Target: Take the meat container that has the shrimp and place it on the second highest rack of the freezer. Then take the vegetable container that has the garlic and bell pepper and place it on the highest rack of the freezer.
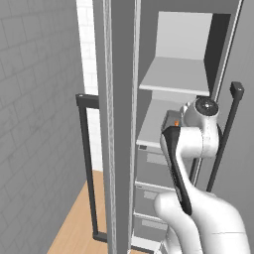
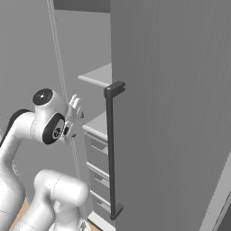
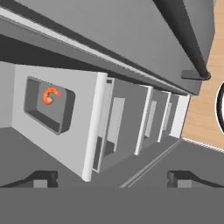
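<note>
The freezer [image 1: 171, 44] stands open in front of me. A grey meat container [image 3: 47, 106] with the orange shrimp [image 3: 51, 95] in it rests on the lower of the two flat shelves [image 1: 151, 130]; in the left base view it [image 1: 172, 118] peeks out from behind my wrist. The highest rack [image 1: 174, 74] is bare. My gripper [image 3: 113, 178] is open and holds nothing, a short way back from the container, at the shelf's front edge [image 2: 76, 109]. The vegetable container, garlic and bell pepper are out of view.
Grey drawers [image 1: 155, 166] stack below the shelves. The freezer's open door [image 1: 119, 124] with a black bar handle [image 1: 87, 163] stands to my left; another door [image 2: 171, 113] with a black handle [image 2: 111, 153] is close on my right. A tiled wall [image 1: 34, 124] and wood floor [image 1: 79, 218] lie left.
</note>
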Motion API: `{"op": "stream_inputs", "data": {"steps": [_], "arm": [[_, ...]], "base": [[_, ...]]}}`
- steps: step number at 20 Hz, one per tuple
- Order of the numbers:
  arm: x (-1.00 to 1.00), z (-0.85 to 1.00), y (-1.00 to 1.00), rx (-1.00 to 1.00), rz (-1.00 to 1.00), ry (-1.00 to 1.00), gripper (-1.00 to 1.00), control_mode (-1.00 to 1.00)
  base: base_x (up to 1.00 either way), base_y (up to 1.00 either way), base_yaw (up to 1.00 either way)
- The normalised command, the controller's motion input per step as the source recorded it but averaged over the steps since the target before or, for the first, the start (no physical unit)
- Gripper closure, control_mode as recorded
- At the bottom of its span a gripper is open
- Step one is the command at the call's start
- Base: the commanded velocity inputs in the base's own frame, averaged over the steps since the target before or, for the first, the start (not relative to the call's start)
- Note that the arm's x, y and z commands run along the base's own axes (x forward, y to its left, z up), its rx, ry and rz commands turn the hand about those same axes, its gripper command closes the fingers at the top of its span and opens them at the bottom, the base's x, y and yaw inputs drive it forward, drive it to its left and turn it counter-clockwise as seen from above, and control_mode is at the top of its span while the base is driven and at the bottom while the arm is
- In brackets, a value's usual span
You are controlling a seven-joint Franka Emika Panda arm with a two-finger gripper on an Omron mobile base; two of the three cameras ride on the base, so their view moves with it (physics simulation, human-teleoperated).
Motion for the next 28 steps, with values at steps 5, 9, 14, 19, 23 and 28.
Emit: {"op": "stream_inputs", "data": {"steps": [5,9,14,19,23,28], "arm": [[-0.57,0.47,0.13,0.0,0.0,0.0,-1.0,-1.0],[-0.3,0.47,0.0,0.0,0.0,0.0,-1.0,-1.0],[-0.24,0.44,0.0,0.0,0.0,0.0,-1.0,-1.0],[-0.2,0.32,0.0,0.0,0.0,0.0,-1.0,-1.0],[-0.09,0.14,-0.05,0.0,0.01,0.04,-1.0,-1.0],[-0.01,0.0,-0.2,0.0,0.09,0.02,-1.0,-1.0]], "base": [[0.0,0.0,0.0],[0.0,0.0,0.0],[0.0,0.0,0.0],[0.0,0.0,0.0],[0.0,0.0,0.0],[0.0,0.0,0.0]]}}
